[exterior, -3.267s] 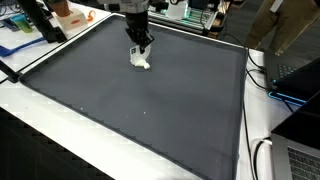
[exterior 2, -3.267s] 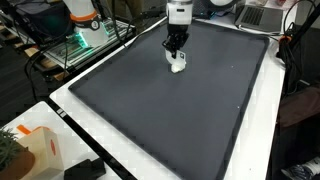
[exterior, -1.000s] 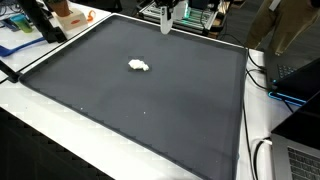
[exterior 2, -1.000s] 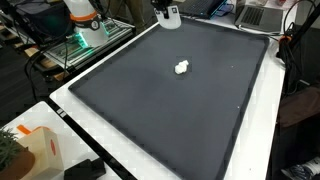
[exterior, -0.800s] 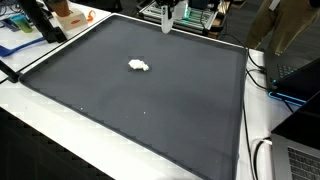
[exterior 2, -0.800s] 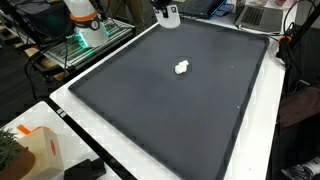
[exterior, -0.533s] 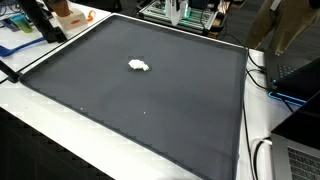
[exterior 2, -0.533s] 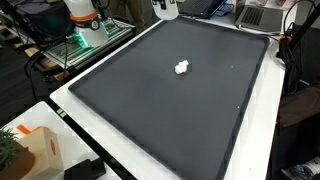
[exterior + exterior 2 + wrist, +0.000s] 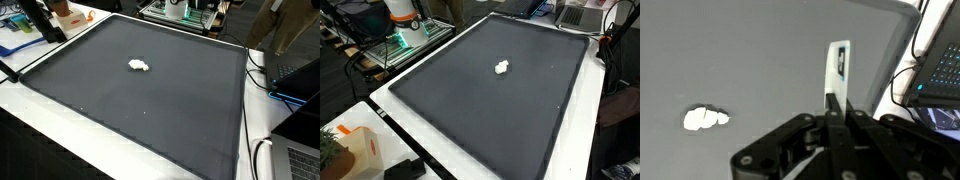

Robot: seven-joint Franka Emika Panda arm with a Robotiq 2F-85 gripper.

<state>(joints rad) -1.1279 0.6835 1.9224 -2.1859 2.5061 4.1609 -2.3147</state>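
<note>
A small white crumpled lump (image 9: 139, 66) lies alone on the dark mat (image 9: 150, 110), toward its far side in both exterior views (image 9: 501, 68). The gripper is out of both exterior views. In the wrist view my gripper (image 9: 835, 115) hangs high above the mat with its two fingers pressed together and a thin white thing between them. The white lump (image 9: 706, 119) shows well to the left of the fingers, far below them.
A white border (image 9: 470, 140) rings the mat. An open laptop (image 9: 940, 60) and cables (image 9: 256, 72) sit past one edge. An orange object (image 9: 68, 12) and black gear stand at one corner, an orange-and-white box (image 9: 355, 150) near another, and an equipment rack (image 9: 405, 40) behind.
The gripper, earlier down at the white lump, left it on the mat, rose toward the far edge and has passed out of both exterior views. The lump has not moved.
</note>
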